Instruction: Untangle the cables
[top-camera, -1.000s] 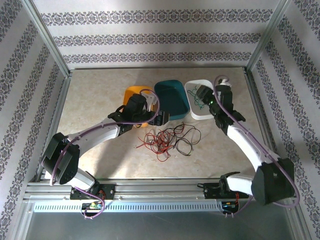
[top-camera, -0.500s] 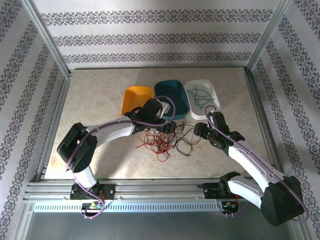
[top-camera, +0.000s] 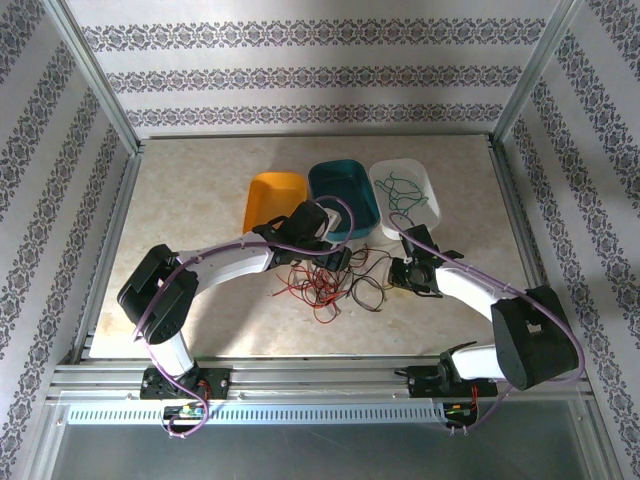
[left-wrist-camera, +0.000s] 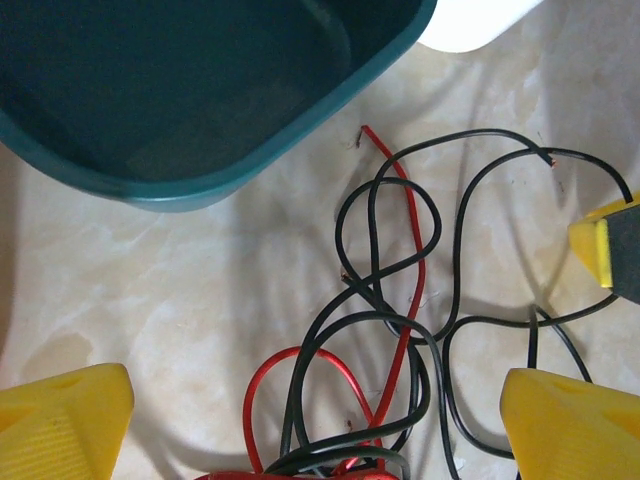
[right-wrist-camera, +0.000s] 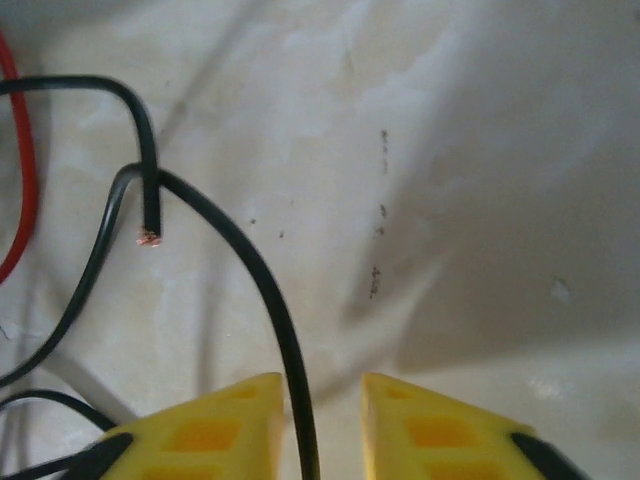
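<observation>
Red and black cables (top-camera: 335, 280) lay knotted mid-table, just before teal bin (top-camera: 343, 195); green cables (top-camera: 400, 195) in white bin (top-camera: 420, 168). Left gripper (left-wrist-camera: 315, 425) hung wide apart over heap. Right gripper (right-wrist-camera: 320, 400) nearly together, black cable (right-wrist-camera: 250, 270) running through gap; couldn't tell if pinched. Risks: loose hold, wire slips out. Pull drags whole snarl, knot tightens. Grippers near each other; might collide.

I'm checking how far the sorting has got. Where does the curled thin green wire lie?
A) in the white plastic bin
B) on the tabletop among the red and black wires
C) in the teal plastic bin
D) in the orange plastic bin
A: in the top view the curled thin green wire lies inside the white plastic bin, apart from the tangle on the table.
</observation>
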